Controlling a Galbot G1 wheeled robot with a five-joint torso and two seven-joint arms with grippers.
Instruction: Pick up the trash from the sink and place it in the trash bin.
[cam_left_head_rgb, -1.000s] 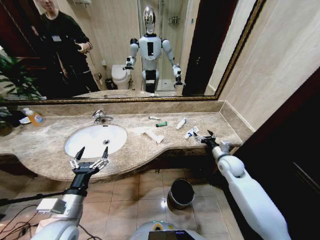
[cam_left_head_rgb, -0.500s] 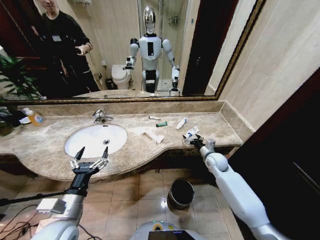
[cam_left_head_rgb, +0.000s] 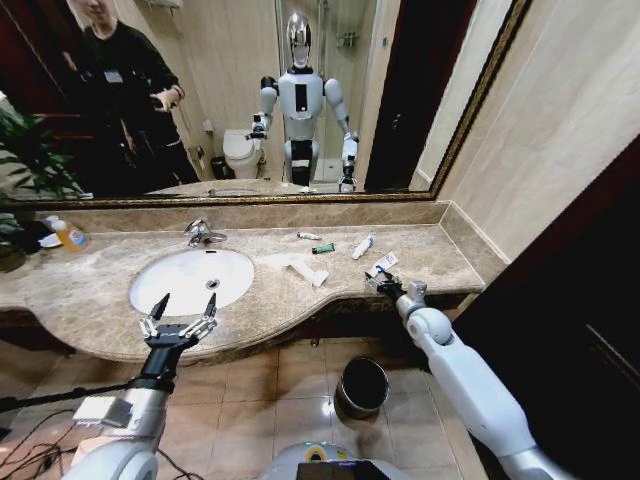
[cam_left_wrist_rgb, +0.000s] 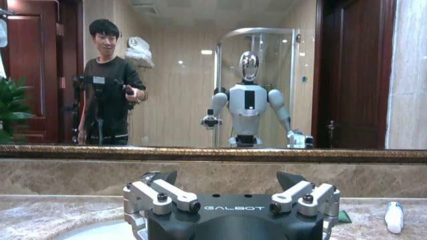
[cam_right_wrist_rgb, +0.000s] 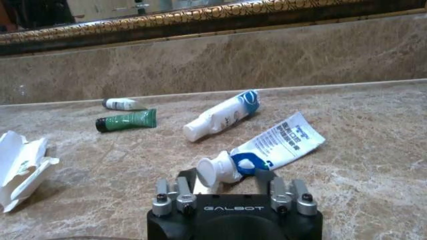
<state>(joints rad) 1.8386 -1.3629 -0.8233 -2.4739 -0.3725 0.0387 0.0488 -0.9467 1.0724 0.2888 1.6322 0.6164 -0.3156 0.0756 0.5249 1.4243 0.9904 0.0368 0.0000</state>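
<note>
Reaching across the beige marble counter (cam_left_head_rgb: 100, 290), the right gripper (cam_left_head_rgb: 381, 284) sits low at the near white mini tube with the blue end (cam_right_wrist_rgb: 277, 146), its capped end lying right at the gripper's front edge, between the two fingers; the jaws stand well apart around that cap and I cannot tell whether they press on it. Just beyond it lies a second white tube with a blue end (cam_right_wrist_rgb: 220, 115), tilted, and further toward the back wall a green mini tube (cam_right_wrist_rgb: 127, 120) with a small white stick-like piece (cam_right_wrist_rgb: 122, 104) near it. Crumpled white paper (cam_left_head_rgb: 296, 267) rests on the counter between these tubes and the white oval ceramic sink (cam_left_head_rgb: 190, 279), beside the basin's rim. All this litter lies on the marble, none inside the basin. The left gripper (cam_left_head_rgb: 180, 308) hovers at the counter's front edge before the sink, its jaws spread wide and holding nothing. A small round dark trash bin with a shiny rim (cam_left_head_rgb: 362, 386) stands on the tiled floor below the counter, beneath the right arm. A clear bottle of orange liquid (cam_left_head_rgb: 69, 236) stands far off at the left end of the counter.
</note>
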